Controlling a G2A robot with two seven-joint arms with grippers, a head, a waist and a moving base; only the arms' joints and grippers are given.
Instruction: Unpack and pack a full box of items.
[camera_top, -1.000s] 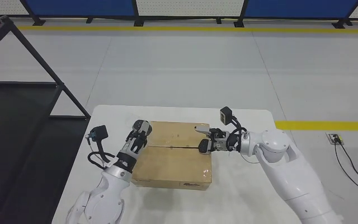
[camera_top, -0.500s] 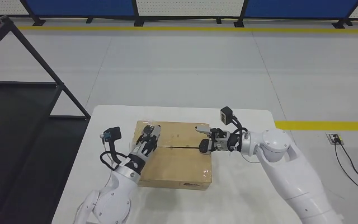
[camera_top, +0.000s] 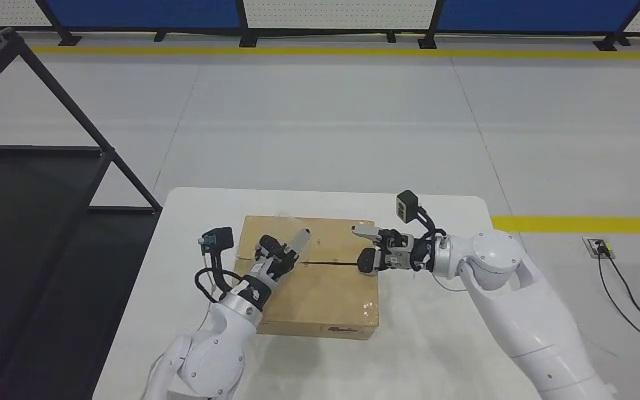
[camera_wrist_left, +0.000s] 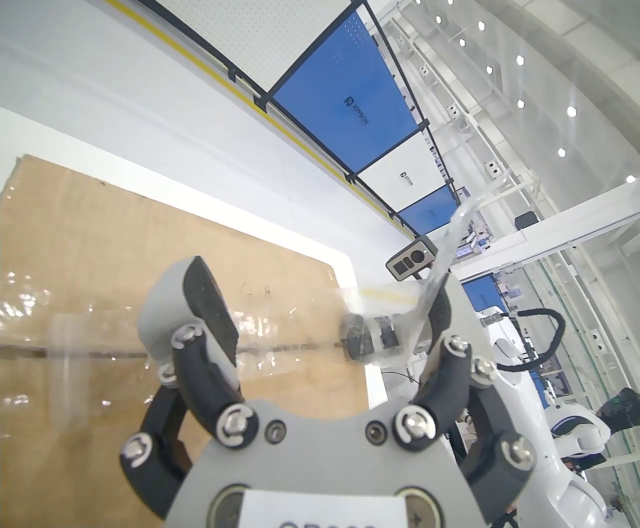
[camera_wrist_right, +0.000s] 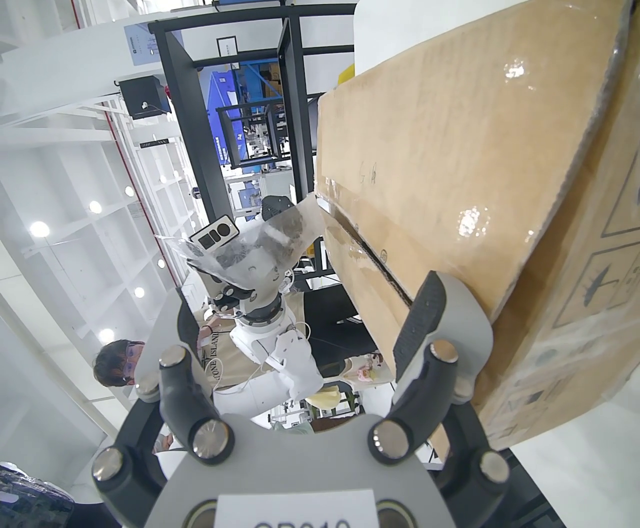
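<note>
A closed cardboard box (camera_top: 315, 290) lies on the white table (camera_top: 430, 340), with clear tape along its middle seam (camera_top: 330, 263). My left gripper (camera_top: 283, 247) hovers over the left part of the seam, open. A peeled strip of clear tape (camera_wrist_left: 440, 260) clings to one of its fingers (camera_wrist_left: 445, 310) and stretches back to the box (camera_wrist_left: 125, 240). My right gripper (camera_top: 368, 248) is open at the box's right edge. One of its fingers (camera_wrist_right: 425, 320) rests against the box (camera_wrist_right: 450, 150) at the seam's end. The left gripper (camera_wrist_right: 260, 240), draped in tape, appears farther off in the right wrist view.
A black metal frame (camera_top: 60, 150) stands beyond the table's left side. Bare table surface lies right of the box and in front of it. The box takes up most of the table's middle.
My left gripper has moved rightward along the seam from the box's left edge, lifting a strip of tape with it. The right arm has stayed put.
</note>
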